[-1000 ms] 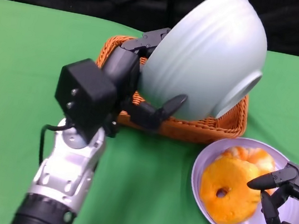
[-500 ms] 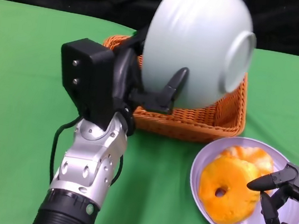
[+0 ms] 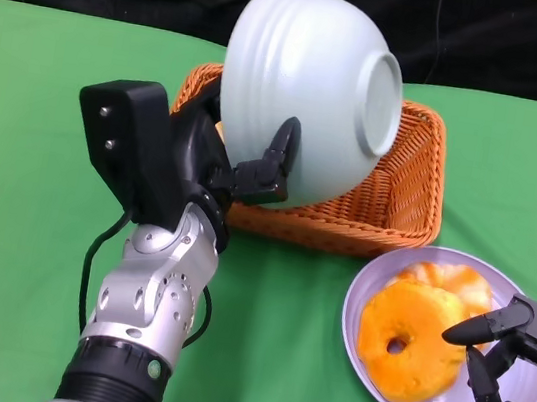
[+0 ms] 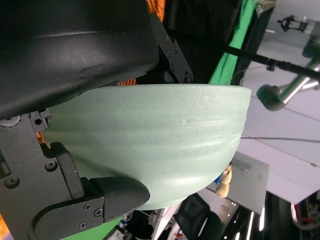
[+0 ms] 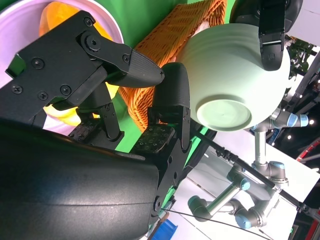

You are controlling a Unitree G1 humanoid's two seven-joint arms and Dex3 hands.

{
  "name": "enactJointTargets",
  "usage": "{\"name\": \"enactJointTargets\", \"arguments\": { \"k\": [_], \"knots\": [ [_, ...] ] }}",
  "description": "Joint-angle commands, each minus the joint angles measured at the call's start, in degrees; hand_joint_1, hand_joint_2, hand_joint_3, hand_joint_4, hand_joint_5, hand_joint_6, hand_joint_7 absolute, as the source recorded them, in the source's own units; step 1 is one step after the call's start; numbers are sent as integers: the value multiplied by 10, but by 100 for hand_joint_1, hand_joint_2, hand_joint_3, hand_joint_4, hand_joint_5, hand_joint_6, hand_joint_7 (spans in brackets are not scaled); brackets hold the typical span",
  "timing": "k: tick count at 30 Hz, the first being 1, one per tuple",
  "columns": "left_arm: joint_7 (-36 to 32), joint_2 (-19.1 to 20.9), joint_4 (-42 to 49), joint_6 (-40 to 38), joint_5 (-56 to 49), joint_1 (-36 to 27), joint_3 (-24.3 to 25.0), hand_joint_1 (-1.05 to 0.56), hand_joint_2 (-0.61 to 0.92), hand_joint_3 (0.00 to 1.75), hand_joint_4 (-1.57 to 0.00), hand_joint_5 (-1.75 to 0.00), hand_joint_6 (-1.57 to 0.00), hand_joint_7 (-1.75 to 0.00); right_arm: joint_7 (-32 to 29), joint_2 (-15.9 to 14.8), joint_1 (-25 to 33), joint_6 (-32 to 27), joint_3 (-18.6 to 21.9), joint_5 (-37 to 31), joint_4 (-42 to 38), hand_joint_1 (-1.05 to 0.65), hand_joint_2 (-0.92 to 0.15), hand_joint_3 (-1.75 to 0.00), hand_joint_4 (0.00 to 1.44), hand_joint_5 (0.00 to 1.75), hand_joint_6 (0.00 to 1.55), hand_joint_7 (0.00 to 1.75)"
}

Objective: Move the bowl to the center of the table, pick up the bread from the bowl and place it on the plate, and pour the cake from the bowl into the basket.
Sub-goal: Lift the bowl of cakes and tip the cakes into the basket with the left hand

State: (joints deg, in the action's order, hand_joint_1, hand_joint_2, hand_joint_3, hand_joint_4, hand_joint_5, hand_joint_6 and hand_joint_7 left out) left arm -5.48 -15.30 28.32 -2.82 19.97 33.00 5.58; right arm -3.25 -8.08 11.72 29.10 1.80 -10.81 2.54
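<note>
**A:** The left robot hand [image 3: 254, 163] is gripping the pale green bowl [image 3: 310, 91] by its rim, one finger pressing on the outer wall and the other inside, and is holding it tipped nearly upside down above the orange wicker basket [image 3: 406, 196]. Is that grip looking safe?

**B:** Probably only just. The bowl is looking like glazed ceramic: stiff, smooth, likely slippery, fairly heavy, and breakable if dropped. The rim is the sensible place to be holding it.

**A:** And the cake?

**B:** I cannot tell; the bowl is hiding the basket's inside.

**A:** The right robot hand [image 3: 511, 374]?

**B:** It is hanging empty, fingers closed, over the edge of the lilac plate [image 3: 361, 326] on the green bench [image 3: 47, 128], beside the orange ring-shaped bread [image 3: 409, 343], which is looking soft and light.
</note>
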Motion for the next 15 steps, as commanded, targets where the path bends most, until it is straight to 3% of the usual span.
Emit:
{"name": "enactJointTargets", "arguments": {
  "k": [1,8,15],
  "knots": [
    [-12,-40,3,-10,7,54,1,-12,28,172,-103,-175,-85,-175,0,-2,4,6,3,1,3,-18,-46,-111,90,142,87,107],
    [-10,-56,15,-49,111,72,48,-14,25,175,-104,-175,-85,-175,2,0,-2,2,0,2,-1,-18,-46,-111,90,147,86,108],
    [-7,-69,24,-56,203,89,78,-19,32,166,-107,-175,-85,-175,3,1,-3,3,-2,2,-3,-19,-44,-115,90,144,86,108]
  ]
}}
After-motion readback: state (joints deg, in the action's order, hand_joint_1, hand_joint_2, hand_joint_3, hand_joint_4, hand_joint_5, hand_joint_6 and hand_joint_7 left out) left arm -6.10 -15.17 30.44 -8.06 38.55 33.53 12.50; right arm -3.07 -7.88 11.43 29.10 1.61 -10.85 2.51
